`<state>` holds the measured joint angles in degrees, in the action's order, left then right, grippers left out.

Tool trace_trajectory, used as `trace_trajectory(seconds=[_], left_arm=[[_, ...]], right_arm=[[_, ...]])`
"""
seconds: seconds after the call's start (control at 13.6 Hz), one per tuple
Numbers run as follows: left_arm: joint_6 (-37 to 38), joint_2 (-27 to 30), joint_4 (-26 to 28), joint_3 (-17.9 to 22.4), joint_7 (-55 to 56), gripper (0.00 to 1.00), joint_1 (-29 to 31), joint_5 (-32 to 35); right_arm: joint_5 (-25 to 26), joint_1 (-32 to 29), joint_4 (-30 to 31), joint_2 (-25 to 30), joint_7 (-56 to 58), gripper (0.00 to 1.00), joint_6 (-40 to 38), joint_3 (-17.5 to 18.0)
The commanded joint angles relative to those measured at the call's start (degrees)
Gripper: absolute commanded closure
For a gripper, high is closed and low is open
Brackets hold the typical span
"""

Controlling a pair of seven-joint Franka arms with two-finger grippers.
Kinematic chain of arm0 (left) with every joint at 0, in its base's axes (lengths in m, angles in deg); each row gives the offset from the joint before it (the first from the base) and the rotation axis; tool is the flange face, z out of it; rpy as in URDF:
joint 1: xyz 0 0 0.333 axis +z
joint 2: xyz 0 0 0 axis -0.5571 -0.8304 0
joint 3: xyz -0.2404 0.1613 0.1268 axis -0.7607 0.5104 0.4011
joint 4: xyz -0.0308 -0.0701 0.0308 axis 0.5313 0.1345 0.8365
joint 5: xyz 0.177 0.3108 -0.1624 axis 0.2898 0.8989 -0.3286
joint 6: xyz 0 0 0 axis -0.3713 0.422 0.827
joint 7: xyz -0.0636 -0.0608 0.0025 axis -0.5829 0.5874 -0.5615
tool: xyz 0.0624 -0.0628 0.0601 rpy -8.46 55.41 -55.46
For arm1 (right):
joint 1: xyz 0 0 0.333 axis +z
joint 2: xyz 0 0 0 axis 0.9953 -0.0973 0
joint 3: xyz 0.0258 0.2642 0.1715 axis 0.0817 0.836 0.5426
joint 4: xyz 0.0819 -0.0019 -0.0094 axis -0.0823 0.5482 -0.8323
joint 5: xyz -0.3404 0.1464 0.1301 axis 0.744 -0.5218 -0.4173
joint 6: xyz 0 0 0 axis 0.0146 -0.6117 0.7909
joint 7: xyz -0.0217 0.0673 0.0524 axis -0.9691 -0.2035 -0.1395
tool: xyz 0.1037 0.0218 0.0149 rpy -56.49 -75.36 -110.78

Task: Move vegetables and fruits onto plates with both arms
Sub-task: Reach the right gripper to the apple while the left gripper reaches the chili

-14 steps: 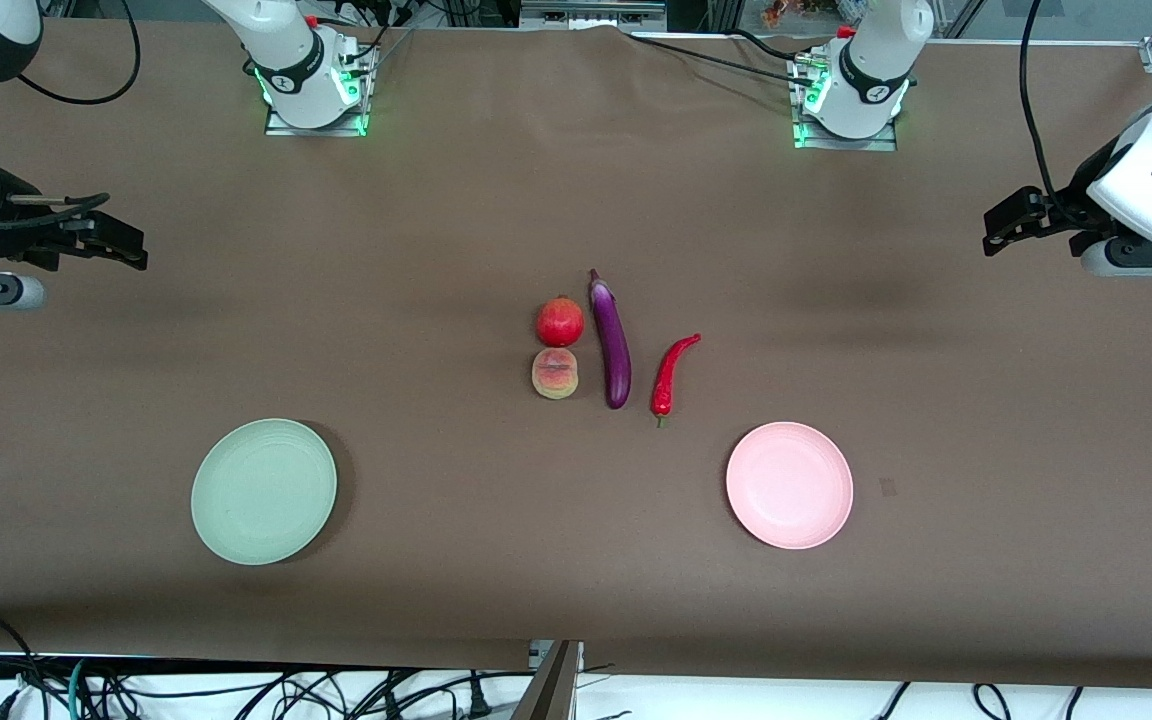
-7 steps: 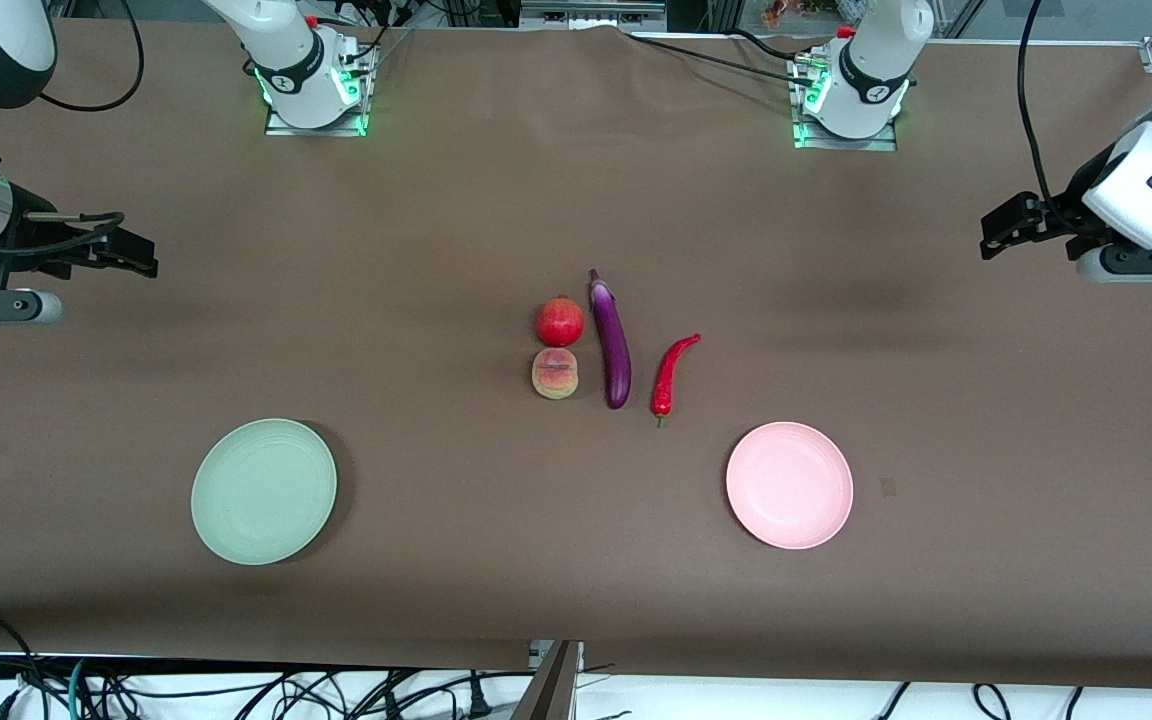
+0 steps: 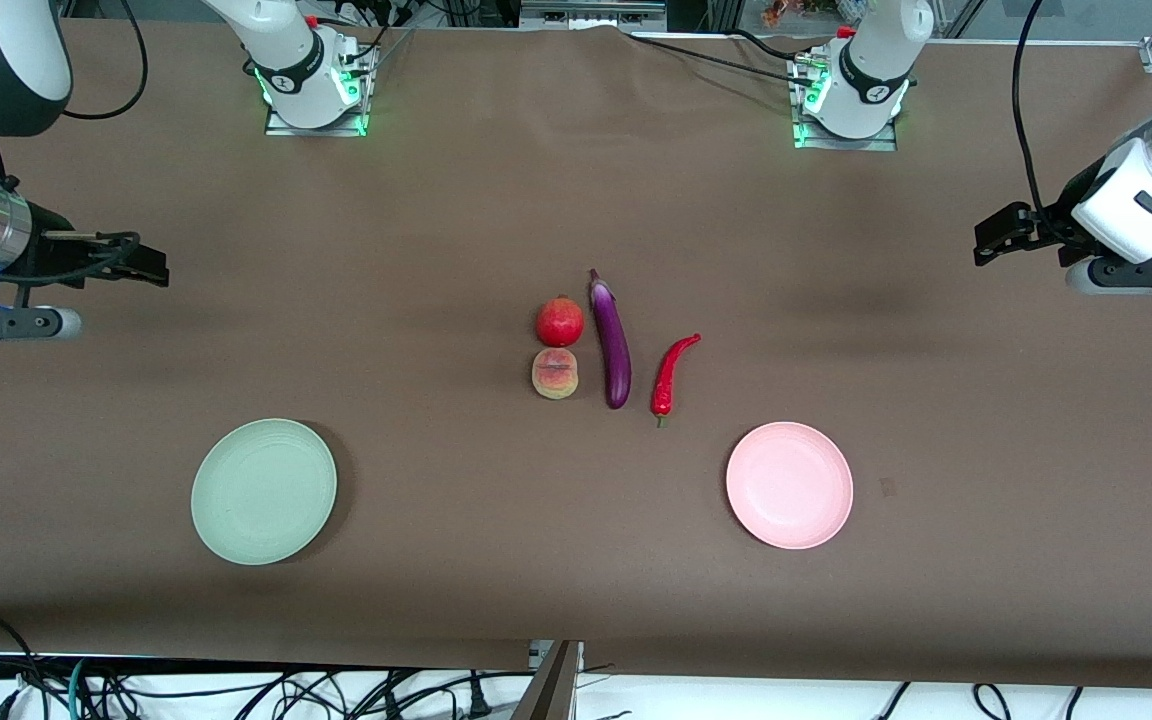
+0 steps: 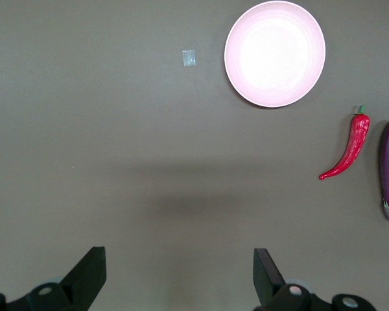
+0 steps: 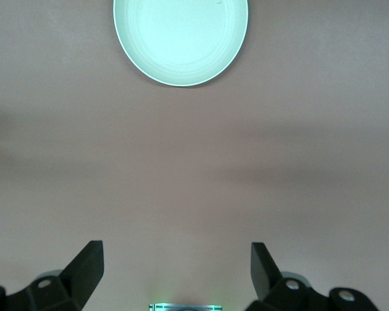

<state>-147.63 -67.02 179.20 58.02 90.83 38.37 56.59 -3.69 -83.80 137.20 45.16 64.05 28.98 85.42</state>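
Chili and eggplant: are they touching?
Apart. The front view shows bare brown table between the chili and the eggplant along their whole length; the left wrist view shows the same gap.

A robotics lab: bolted arm bases [image 3: 314, 75], a brown-covered table [image 3: 436, 230], loose cables [image 3: 236, 690].

Lying close together mid-table: round red fruit [image 3: 560, 322], peach [image 3: 555, 374] touching it, nearer the camera; beside them long purple eggplant [image 3: 613, 342] and curved red chili [image 3: 672, 374]. Sitting nearer still, well apart: green plate [image 3: 263, 491] and pink plate [image 3: 789, 485], both bare.
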Motion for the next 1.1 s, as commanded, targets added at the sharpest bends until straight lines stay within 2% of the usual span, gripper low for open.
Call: trace_trajectory(seconds=[0.0, 0.15, 0.44, 0.66, 0.81, 1.03], left_arm=[[0.9, -0.7, -1.8, -0.5, -1.1, 0.00, 0.5, -0.3], [1.1, -0.7, -1.7, -0.5, -1.1, 0.00, 0.4, -0.4], [9.0, -1.4, -1.6, -0.7, -1.4, 0.00, 0.1, -0.4], [10.5, -6.0, -1.3, -2.1, -1.4, 0.00, -1.4, -0.8], [9.5, -10.5, -1.6, -3.6, -0.9, 0.00, -3.4, -0.1], [1.1, -16.0, -1.6, -3.6, -0.3, 0.00, -6.0, -0.8]], right_arm=[[-2.2, 0.5, -0.8, -0.9, -0.4, 0.00, 0.4, 0.2], [-7.3, 0.4, -0.8, -1.9, -0.5, 0.00, 0.4, 0.1], [-10.0, 1.7, -0.3, -5.0, -2.2, 0.00, 3.3, 0.1], [-11.9, 3.7, -0.4, -7.3, -2.3, 0.00, 4.9, 0.1], [-15.2, 3.9, -0.4, -7.9, -2.2, 0.00, 5.7, 0.1], [-16.6, 4.1, -0.4, -9.0, -4.0, 0.00, 7.3, 0.1]])
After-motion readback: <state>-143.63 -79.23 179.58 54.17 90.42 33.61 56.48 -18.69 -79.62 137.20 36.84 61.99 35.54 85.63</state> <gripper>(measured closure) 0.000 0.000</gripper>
